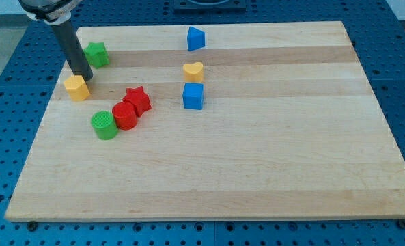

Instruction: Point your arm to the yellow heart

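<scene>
The yellow heart lies on the wooden board, above centre, just above a blue cube. My tip is at the view's left, touching the top edge of a yellow hexagon block. The tip is far left of the yellow heart, with bare board between them. A green star block sits just above and right of the rod.
A red star, a red cylinder and a green cylinder cluster at left of centre. A blue block with a slanted top sits near the top edge. A blue pegboard surrounds the board.
</scene>
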